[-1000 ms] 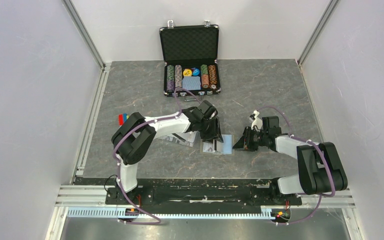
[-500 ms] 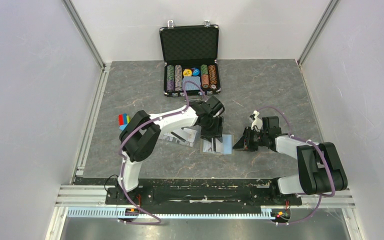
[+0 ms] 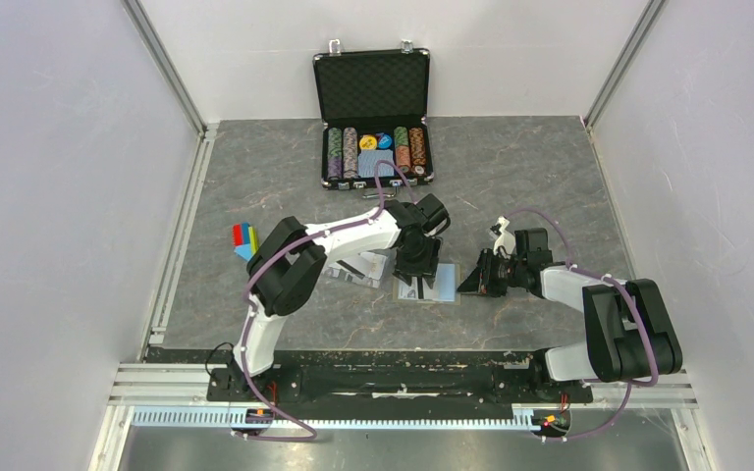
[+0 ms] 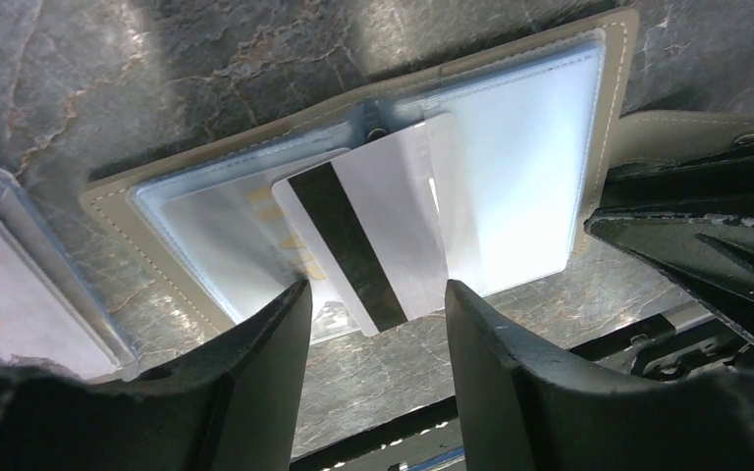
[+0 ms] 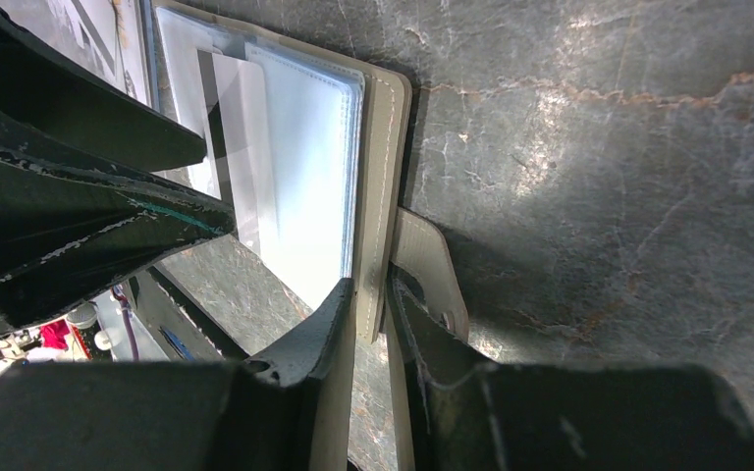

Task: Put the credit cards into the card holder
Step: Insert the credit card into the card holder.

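Note:
The taupe card holder (image 3: 444,287) lies open on the table and shows its light blue lining (image 4: 520,147). One whitish credit card (image 4: 383,235), dark stripe up, lies slanted on the lining, with its upper end at a clear pocket. Faint gold marks (image 4: 263,196) show through the left pocket. My left gripper (image 4: 373,294) is open and empty, its jaws either side of the card's near end; it hovers over the holder in the top view (image 3: 419,265). My right gripper (image 5: 373,304) is shut on the holder's right edge next to the tab clasp (image 5: 430,270).
A clear plastic sleeve (image 4: 10,285) lies just left of the holder, under my left arm (image 3: 353,267). A black poker-chip case (image 3: 373,147) stands open at the back. Small coloured pieces (image 3: 243,235) lie at the left.
My left gripper has barely moved and is still over the open holder. The card and holder have stayed put. The right arm has not moved.

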### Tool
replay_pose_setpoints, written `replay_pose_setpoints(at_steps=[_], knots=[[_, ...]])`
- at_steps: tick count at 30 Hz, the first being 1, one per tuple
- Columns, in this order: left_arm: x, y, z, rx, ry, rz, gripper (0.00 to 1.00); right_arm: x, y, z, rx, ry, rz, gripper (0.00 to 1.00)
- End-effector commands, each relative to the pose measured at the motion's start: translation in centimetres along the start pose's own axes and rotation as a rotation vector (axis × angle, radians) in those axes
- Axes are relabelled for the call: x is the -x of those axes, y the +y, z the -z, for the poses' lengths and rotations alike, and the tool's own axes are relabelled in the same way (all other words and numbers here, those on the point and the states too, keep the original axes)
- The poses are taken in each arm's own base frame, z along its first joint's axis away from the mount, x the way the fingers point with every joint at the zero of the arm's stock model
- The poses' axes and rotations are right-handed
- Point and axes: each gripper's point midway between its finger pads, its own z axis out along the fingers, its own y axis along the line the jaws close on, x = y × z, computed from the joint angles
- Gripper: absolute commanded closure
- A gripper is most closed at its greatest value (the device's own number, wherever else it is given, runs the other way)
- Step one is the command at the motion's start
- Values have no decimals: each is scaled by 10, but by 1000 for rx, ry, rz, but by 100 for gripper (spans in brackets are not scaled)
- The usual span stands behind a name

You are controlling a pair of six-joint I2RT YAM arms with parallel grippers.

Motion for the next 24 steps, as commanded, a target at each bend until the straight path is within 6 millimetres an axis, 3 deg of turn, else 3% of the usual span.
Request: replay_pose_setpoints(at_steps=[1,8,16,19,24], knots=[[8,-13,-2,-35,-2,-52,42,-13,-7,-1,-23,28,-9,80],[10,-41,-10,-159,8,-25,45,-13,-7,-1,-22,29,-9,80],[22,-72,1,-299,-51,-43,45,-12,-6,-1,-19,27,-7,81],[23,-69,5,-284,-67,-54,44,-10,-6,-1,-19,20,-1,81],[21,-46,14,-181,-99,-71,41,-2,-2,3,-27,1,21,79]])
